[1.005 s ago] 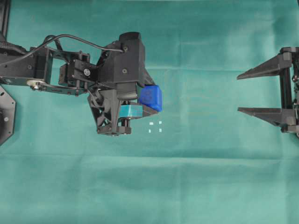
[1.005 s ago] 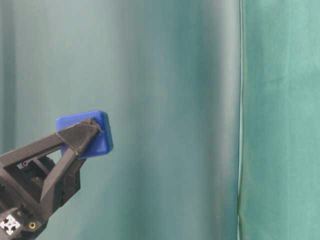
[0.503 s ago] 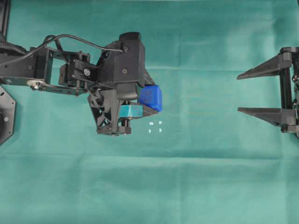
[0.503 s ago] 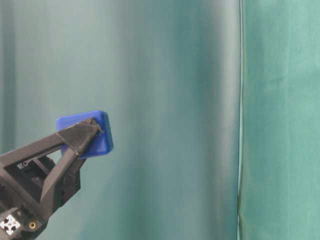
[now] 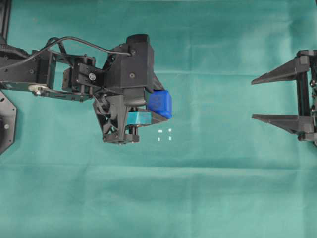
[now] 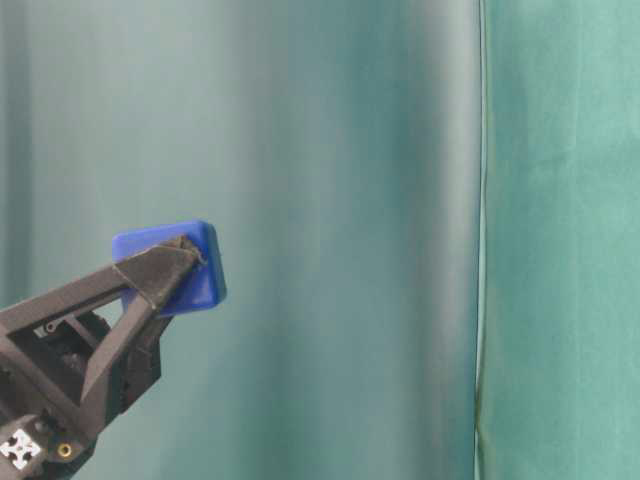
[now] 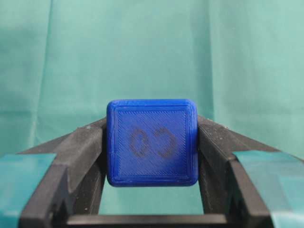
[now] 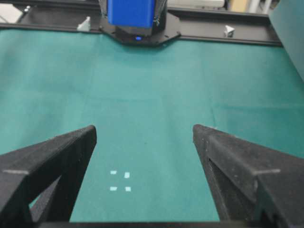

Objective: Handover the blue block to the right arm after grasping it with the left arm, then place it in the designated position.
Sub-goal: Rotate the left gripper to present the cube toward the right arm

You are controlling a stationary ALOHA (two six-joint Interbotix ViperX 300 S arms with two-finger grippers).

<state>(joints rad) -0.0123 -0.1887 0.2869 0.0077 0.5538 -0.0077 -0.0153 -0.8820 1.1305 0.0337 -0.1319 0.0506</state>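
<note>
Left of centre, taped left gripper (image 5: 157, 113) clamps small bright blue rounded cube (image 5: 159, 103), well apart from bare black right gripper (image 5: 260, 98), fingers spread wide, facing it.

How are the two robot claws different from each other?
The left gripper is clamped on the blue block; the right gripper is wide open and holds nothing. The left gripper's fingers wear teal tape; the right gripper's fingers are bare black. Both are black, pointed and two-fingered, over the green cloth.
</note>
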